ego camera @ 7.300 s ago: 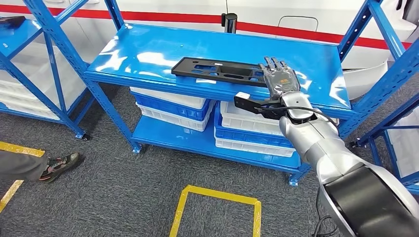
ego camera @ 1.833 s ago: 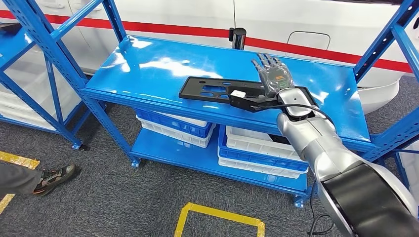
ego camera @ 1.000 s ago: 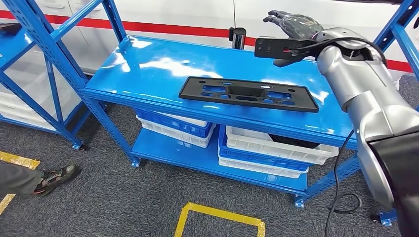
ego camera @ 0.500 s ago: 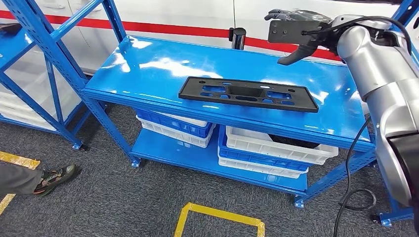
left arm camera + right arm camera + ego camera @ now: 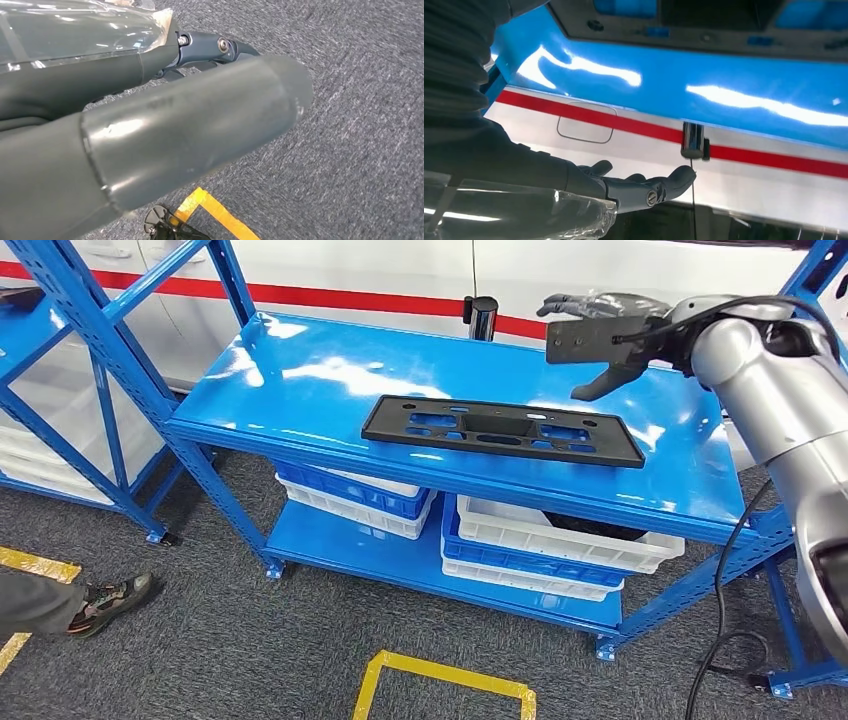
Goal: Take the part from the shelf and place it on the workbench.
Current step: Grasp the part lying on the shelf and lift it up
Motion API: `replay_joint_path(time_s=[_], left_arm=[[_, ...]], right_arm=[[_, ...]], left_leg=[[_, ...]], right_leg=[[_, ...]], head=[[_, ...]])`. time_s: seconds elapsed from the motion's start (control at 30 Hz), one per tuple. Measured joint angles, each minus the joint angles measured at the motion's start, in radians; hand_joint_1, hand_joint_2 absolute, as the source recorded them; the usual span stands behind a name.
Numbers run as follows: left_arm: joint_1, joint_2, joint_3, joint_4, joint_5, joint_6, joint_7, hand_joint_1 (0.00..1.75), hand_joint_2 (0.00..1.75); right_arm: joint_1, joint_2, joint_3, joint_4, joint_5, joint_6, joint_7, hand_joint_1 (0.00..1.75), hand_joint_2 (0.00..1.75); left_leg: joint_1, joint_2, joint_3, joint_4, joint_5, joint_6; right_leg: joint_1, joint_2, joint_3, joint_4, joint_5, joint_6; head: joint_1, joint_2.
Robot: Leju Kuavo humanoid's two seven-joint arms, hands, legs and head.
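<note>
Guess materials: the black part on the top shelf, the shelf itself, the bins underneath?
Black part: likely moulded plastic, matte, with cut-outs and no glare. Shelf: probably painted steel, glossy blue with sharp reflections and perforated uprights. Bins: apparently plastic, blue and white, stacked, dull sheen.

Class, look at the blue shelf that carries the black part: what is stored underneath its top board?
Under the top board, the lower shelf holds stacked blue and white bins. Something dark lies in the right top bin; the board covers most of it.
</note>
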Motion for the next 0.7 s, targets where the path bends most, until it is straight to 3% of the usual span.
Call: replay_joint_path(time_s=[0.33,0.7], left_arm=[[-0.002,-0.002,0.004,0.0,-0.02,-0.008,-0.004,0.0,0.0],[-0.003,-0.003,0.012,0.0,-0.02,-0.009,-0.004,0.0,0.0]], right_arm=[[0.089,-0.02,0.197,-0.014,-0.005,-0.139,0.0,0.0,1.75],[0.111,0.002,0.265,0.011,-0.002,-0.165,-0.005,0.0,1.75]], left_leg=[[0.0,0.0,0.0,0.0,0.0,0.0],[0.0,0.0,0.0,0.0,0.0,0.0]], right_leg=[[0.0,0.0,0.0,0.0,0.0,0.0],[0.0,0.0,0.0,0.0,0.0,0.0]], head=[[0.0,0.0],[0.0,0.0]])
